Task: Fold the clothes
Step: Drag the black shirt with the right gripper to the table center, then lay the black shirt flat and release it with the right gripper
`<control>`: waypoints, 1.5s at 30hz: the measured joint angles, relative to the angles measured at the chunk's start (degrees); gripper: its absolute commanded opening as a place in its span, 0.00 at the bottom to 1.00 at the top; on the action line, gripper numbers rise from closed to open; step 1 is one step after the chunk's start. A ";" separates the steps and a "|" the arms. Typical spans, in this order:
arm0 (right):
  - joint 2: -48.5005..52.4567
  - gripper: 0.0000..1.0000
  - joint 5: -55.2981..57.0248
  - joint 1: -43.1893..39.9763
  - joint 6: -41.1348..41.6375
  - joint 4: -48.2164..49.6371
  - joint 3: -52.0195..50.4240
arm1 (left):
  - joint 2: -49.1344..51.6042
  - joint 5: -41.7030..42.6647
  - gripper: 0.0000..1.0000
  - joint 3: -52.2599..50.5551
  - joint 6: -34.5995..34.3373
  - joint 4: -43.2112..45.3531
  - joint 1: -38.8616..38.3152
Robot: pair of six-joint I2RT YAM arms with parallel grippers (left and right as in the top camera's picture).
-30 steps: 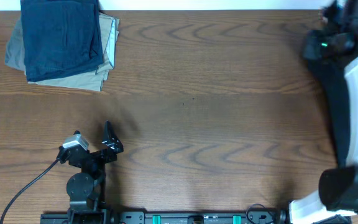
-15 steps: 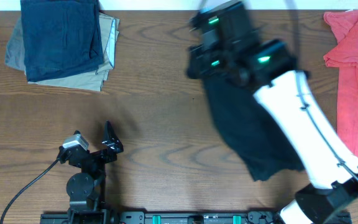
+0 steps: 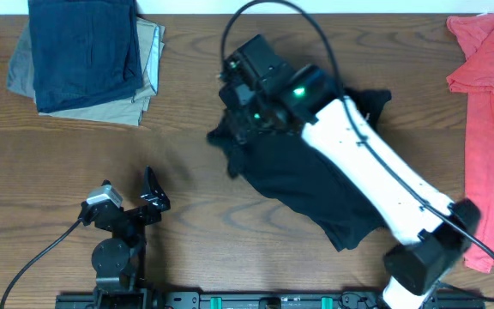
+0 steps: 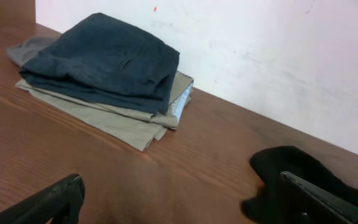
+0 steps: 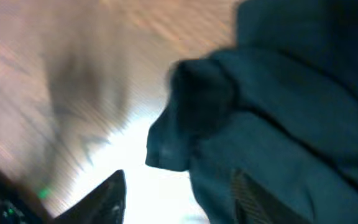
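The clothes, a black shirt [image 3: 298, 180], lie crumpled on the wooden table at centre, running from the upper middle toward the lower right under my right arm. My right gripper [image 3: 234, 120] hovers over the shirt's left end. In the right wrist view its jaws [image 5: 176, 193] stand apart, a bunched fold of the shirt [image 5: 278, 112] lies just beyond them, and nothing is pinched between them. My left gripper [image 3: 154, 193] rests at the lower left, well away from the shirt. It is wide open [image 4: 179, 186], and the shirt's edge [image 4: 284, 162] shows behind its right finger.
A folded navy garment [image 3: 88, 51] sits on a khaki one [image 3: 148, 77] at the back left corner, also in the left wrist view [image 4: 104, 62]. A coral-red T-shirt [image 3: 487, 103] lies along the right edge. A black cable [image 3: 33, 266] trails from the left gripper.
My right arm swung from the right edge to the table's centre, dragging the black shirt along. Its jaws have come apart and the shirt now lies on the table.
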 measured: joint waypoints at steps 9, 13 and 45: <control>-9.33 0.99 9.18 -18.18 2.29 -5.86 2.23 | 0.00 0.00 0.98 0.00 0.00 0.00 0.00; -9.25 0.99 9.92 -24.76 2.54 -6.27 1.81 | 0.00 0.00 0.98 0.00 0.00 0.00 0.00; 26.45 0.52 6.19 -40.06 1.22 9.64 -5.01 | 0.00 0.00 0.98 0.00 0.00 0.00 0.00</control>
